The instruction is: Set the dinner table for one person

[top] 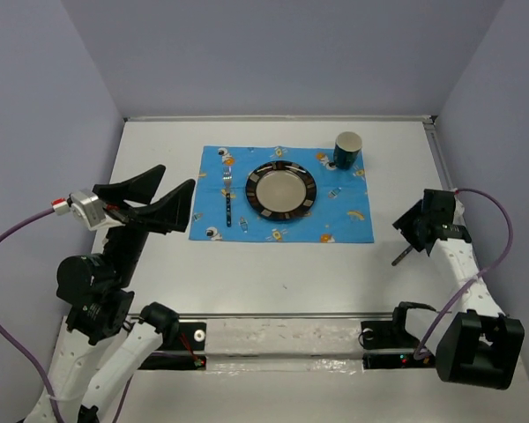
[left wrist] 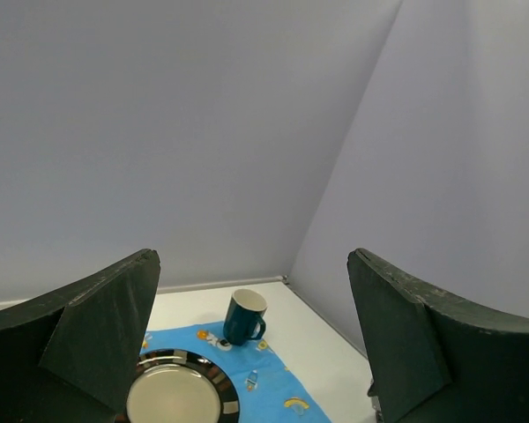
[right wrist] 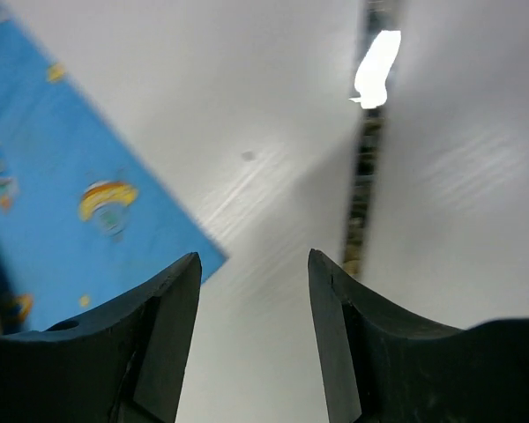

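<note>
The white dinner table (top: 291, 273) carries a blue space-print mat (top: 339, 216). On the mat a dark-rimmed plate (top: 281, 168) sits in the middle. A fork (top: 227, 196) with a dark handle lies left of it. A dark teal mug (top: 347, 150) stands upright at the far right corner. My left gripper (top: 178, 176) is open and empty, raised left of the mat. Its wrist view shows the mug (left wrist: 244, 317) and the plate (left wrist: 175, 401) between its jaws (left wrist: 253, 257). My right gripper (top: 407, 231) is open and empty, low over bare table right of the mat (right wrist: 53, 194).
A thin dark rod-like thing (top: 404, 256) sticks out below the right gripper in the top view; I cannot tell what it is. The table's right edge (right wrist: 361, 203) and the walls are close to the right arm. A metal rail (top: 282, 337) runs along the near edge.
</note>
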